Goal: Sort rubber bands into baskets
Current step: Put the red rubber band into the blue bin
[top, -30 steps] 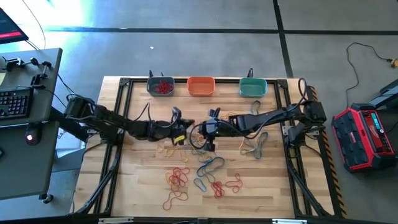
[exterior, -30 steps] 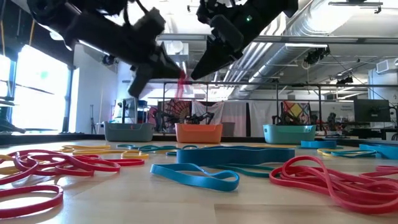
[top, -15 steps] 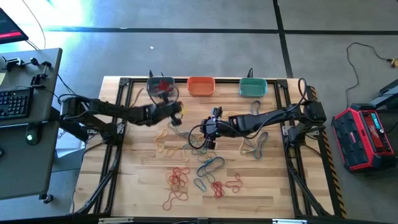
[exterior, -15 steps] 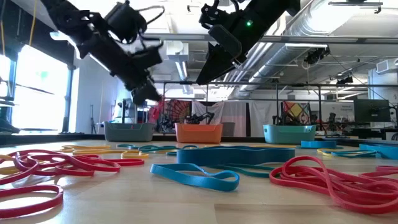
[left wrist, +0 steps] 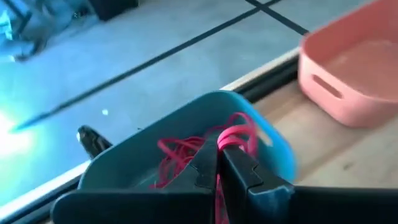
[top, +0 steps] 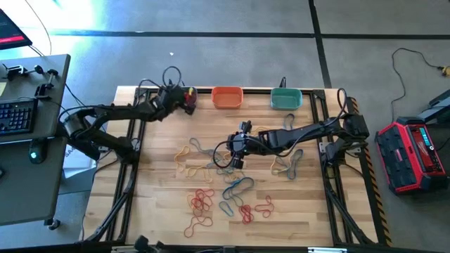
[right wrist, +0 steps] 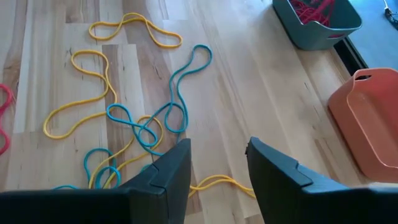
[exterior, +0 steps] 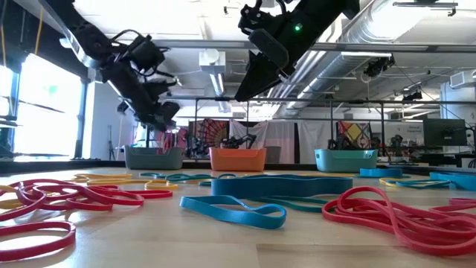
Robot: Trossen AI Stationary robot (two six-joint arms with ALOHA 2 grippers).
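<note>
My left gripper [top: 185, 98] is at the table's far left, above the grey-blue basket [left wrist: 277, 146], and is shut on a red rubber band [left wrist: 238, 132]. More red bands [left wrist: 177, 152] lie in that basket. The orange basket [top: 227, 97] and the teal-green basket [top: 286, 98] stand in the same row along the far edge. My right gripper [right wrist: 217, 163] hangs open above the table's middle, over loose blue [right wrist: 177, 93] and yellow [right wrist: 84, 93] bands, with nothing between its fingers. My left gripper pinches the red rubber band between its two fingers, with a strand running back between them [left wrist: 218, 163]. The fingers slant down toward the table's far edge. A small loop [left wrist: 241, 130] sticks out past the fingertips, clear above the basket's inside.
Loose bands lie over the middle and near part of the table: red ones [top: 202, 204], blue ones [top: 239, 186], yellow ones [top: 186, 165], and more at the right [top: 288, 165]. A black frame [top: 133, 140] runs along the table's sides. The left arm [top: 119, 112] reaches along the far left.
My left gripper has drawn away from my right gripper at the table's middle and swung toward the far left, to above the grey-blue basket. It has rolled on the way and has kept the red band between its fingers. My right arm has stayed where it was.
</note>
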